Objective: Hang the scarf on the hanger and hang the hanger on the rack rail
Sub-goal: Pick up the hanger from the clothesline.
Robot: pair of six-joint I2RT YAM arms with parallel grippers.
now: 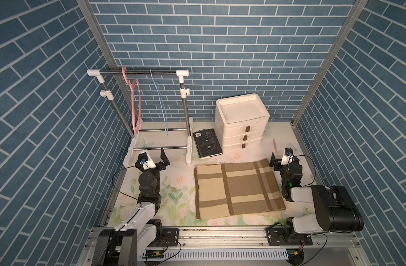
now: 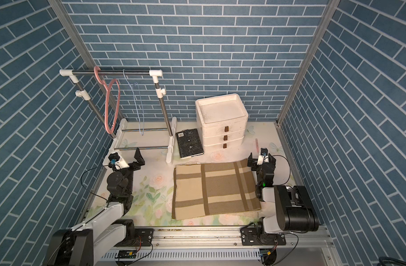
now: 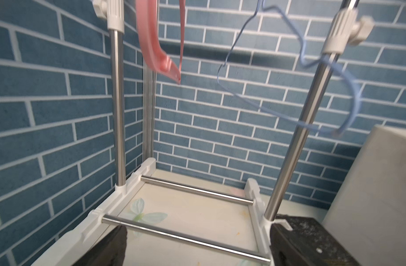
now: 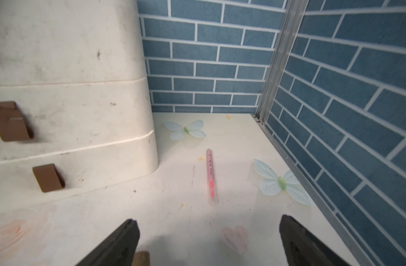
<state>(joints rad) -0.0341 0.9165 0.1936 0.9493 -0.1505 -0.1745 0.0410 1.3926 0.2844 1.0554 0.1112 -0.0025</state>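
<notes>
Nothing done yet: scarf [image 1: 239, 188] lies folded mid-frame on the counter [image 1: 172, 184]; pink hanger [image 1: 136, 103] upper left, seemingly bare; left fingers [image 3: 107, 249] and right fingers [image 4: 119, 244] spread, empty.

Floral table [image 1: 165, 184] carries a white drawer unit [image 1: 242, 122] at the back. A black notebook [image 1: 207, 143] lies just beside it, with a clothes rack [image 1: 189, 142] beyond that. A pink pen [image 1: 274, 145] lies on the unit's opposite side and the folded scarf [image 1: 239, 188] in front.

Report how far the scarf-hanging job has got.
Done: nothing; the scarf lies folded flat on the table. In hand: nothing; left gripper and right gripper are open, empty. Left: lift the scarf and drape it over a hanger; pink hanger and blue hanger hang bare on the rack.
</notes>
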